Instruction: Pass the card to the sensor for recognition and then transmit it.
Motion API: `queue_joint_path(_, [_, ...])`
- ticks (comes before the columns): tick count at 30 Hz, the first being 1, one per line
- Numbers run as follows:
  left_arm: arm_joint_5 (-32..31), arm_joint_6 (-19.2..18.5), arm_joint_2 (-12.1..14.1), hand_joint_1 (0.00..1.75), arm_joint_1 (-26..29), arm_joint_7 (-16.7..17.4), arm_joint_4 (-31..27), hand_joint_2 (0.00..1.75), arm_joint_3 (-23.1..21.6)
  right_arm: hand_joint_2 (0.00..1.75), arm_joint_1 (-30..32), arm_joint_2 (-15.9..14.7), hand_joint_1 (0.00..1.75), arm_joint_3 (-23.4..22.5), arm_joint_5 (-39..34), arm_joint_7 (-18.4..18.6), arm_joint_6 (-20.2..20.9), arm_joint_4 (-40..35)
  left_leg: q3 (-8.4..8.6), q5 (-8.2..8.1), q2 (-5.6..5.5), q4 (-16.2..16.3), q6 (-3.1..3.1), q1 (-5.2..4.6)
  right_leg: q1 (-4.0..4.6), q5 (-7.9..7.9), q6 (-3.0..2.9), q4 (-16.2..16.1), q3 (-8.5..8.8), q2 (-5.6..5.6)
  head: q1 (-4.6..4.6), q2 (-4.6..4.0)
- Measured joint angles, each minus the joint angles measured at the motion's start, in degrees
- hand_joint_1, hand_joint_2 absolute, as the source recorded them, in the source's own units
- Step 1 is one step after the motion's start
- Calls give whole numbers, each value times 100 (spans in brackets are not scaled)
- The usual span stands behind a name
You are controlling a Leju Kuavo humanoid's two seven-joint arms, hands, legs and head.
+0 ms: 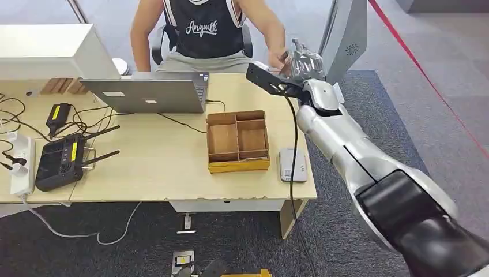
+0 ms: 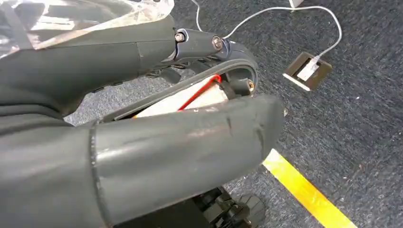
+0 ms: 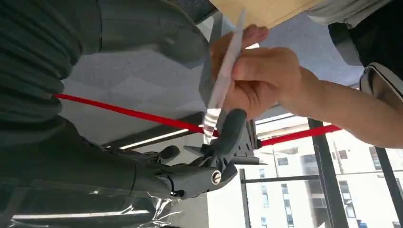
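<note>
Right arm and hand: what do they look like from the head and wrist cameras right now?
The right arm is a glossy silver shell in rounded segments, with a black section nearest the body and a black cable running along it to a black wrist bracket. The right hand has a grey ribbed cover, a thick grey thumb, darker fingers with metal pivot screws, and clear plastic wrap behind it.

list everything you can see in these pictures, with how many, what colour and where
card: one, pale, edge-on between the person's hand and the right hand
sensor: one, grey, table's near right corner
compartment box: one, brown cardboard, mid-table
laptop: one, silver, before the person
controller: one, black, left side of the table
power strip: one, white, left edge
table: one, light wood
person's hand: one, pinching the card
right hand: one, dark grey, touching the card
left hand: one, dark grey, above the carpet
</note>
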Motion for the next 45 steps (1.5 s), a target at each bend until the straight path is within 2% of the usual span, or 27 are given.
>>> queue_joint_path(10, [-103,66,2,0,24,9,0,0,98,0,12,-11,0,-33,-481,-354,-153,59,1,0,0,0,0,0,0,0,0,0,-1,0,2,0])
queue_joint_path(14, [-90,140,2,0,52,-9,2,0,157,0,29,-20,0,-92,-917,-643,-254,18,1,0,0,0,0,0,0,0,0,0,0,0,2,0])
queue_joint_path(15, [-74,164,2,0,63,-17,2,0,182,175,52,-24,0,-120,-1097,-736,-243,-24,1,0,0,0,0,0,0,0,0,0,0,0,2,0])
queue_joint_path(17, [-35,201,2,0,77,-28,2,0,234,175,122,-33,0,-190,-1509,-835,-126,-147,1,0,0,0,0,0,0,0,0,0,0,0,0,0])
queue_joint_path(18, [0,225,2,0,85,-31,2,0,269,175,205,-50,0,-245,-1879,-844,66,-313,2,0,0,0,0,1,0,0,0,0,1,0,2,0])
queue_joint_path(22, [105,341,17,0,127,-50,2,0,406,175,718,-196,0,-352,-2878,-678,622,-1242,3,0,0,0,0,1,1,0,0,-1,1,0,0,0])
queue_joint_path(26, [184,518,48,0,176,-63,2,0,503,175,1368,-356,0,-358,-3154,-483,817,-2263,4,-1,-1,0,0,2,2,-1,-1,-1,0,0,0,0])
queue_joint_path(30, [269,631,92,0,239,-81,2,0,560,175,1778,-526,0,-352,-3362,-407,968,-2942,4,-1,1,0,0,2,2,-2,-2,-2,0,0,2,0])
queue_joint_path(35, [358,714,127,0,296,-125,0,0,603,175,2271,-729,0,-330,-3409,-348,955,-3611,3,-1,1,-1,0,1,2,-2,-2,-3,1,0,2,0])
queue_joint_path(45, [474,793,181,0,348,-153,-42,0,647,175,2840,-990,0,-175,-2493,-111,866,-4461,2,-1,1,-1,0,2,2,-2,-2,-2,1,0,2,0])
